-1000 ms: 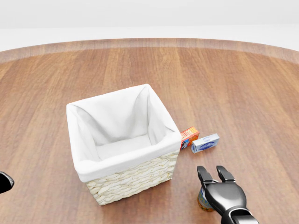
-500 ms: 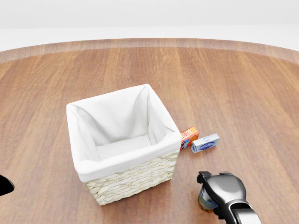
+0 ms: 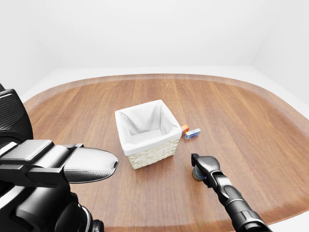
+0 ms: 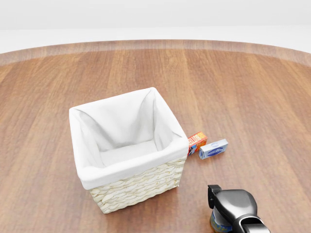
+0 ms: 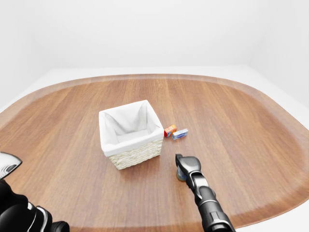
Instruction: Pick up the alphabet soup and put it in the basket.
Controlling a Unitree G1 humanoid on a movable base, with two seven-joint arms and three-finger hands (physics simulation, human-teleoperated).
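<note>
The alphabet soup can (image 4: 216,224) stands on the wooden table, right of and below the basket in the head view, mostly hidden under my right hand. My right hand (image 4: 227,203) sits on top of the can with its fingers folded down round it; it also shows in the left-eye view (image 3: 200,163). The basket (image 4: 141,187) is woven wicker with a white cloth lining and stands open and empty at the middle of the head view. My left hand does not show in the head view; with the dark left arm (image 3: 48,169) it fills the lower left of the left-eye view.
A small orange-red box (image 4: 197,142) and a blue-white box (image 4: 213,149) lie just right of the basket, above my right hand. The round wooden table (image 3: 251,121) ends at a curved edge, with white floor and walls beyond.
My right hand's fingers, stretched out over the can before, have folded down round it, and the hand has sunk toward the bottom of the head view. My left hand has left the head view's left edge.
</note>
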